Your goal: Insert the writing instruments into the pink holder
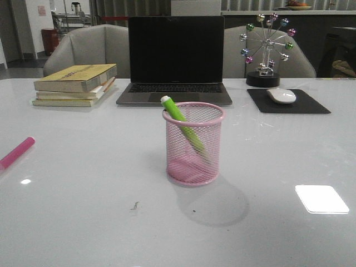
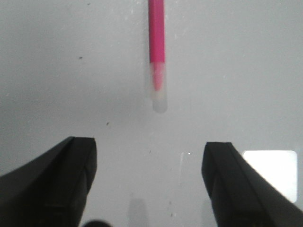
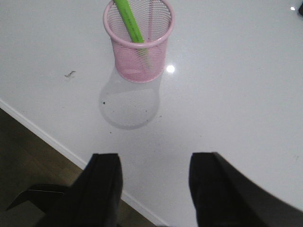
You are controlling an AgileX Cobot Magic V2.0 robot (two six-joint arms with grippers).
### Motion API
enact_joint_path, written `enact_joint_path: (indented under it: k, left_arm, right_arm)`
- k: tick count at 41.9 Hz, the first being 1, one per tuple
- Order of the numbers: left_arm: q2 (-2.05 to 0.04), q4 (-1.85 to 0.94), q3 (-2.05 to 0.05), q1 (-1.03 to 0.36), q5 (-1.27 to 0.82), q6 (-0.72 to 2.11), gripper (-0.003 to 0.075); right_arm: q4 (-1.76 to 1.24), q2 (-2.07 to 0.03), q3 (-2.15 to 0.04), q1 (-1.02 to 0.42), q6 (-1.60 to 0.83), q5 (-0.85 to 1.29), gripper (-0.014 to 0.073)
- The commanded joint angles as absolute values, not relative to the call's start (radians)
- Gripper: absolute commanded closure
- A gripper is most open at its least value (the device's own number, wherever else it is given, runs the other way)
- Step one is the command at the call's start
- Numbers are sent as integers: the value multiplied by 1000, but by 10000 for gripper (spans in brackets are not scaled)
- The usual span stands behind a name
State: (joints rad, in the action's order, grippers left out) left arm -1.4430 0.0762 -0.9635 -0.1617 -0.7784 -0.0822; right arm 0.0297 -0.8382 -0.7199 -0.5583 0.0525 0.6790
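Note:
The pink mesh holder (image 1: pixel 193 143) stands mid-table, and the lime green marker (image 1: pixel 181 121) leans inside it with its whitish end above the rim. The right wrist view shows the same holder (image 3: pixel 138 41) and green marker (image 3: pixel 129 20). At the table's left edge the magenta pink marker (image 1: pixel 16 152) lies flat. In the left wrist view that marker (image 2: pixel 156 47) lies ahead of my left gripper (image 2: pixel 149 146), which is open and empty, apart from it. My right gripper (image 3: pixel 154 163) is open and empty over the table's front edge, well short of the holder. Neither gripper shows in the front view.
A stack of books (image 1: pixel 75 84) sits at the back left, an open laptop (image 1: pixel 175 58) behind the holder. A mouse (image 1: pixel 281 95) on a black pad (image 1: pixel 288 101) and a ferris-wheel ornament (image 1: pixel 267 49) stand at the back right. The table edge (image 3: pixel 57 144) runs near my right gripper.

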Motion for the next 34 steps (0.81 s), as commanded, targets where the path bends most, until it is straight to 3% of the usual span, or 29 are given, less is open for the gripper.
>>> enact_joint_path:
  k: [1, 20, 34]
  left_arm:
    - [-1517, 22, -1065, -138, -710, -27, 211]
    - [-1901, 22, -1393, -134, -767, -27, 211]
    - [-2010, 22, -1501, -134, -757, -27, 212]
  right_arm:
    - [40, -827, -748, -556, 51, 622, 148]
    - [40, -827, -748, -556, 51, 622, 148]
    - [40, -827, -748, -556, 51, 621, 148]
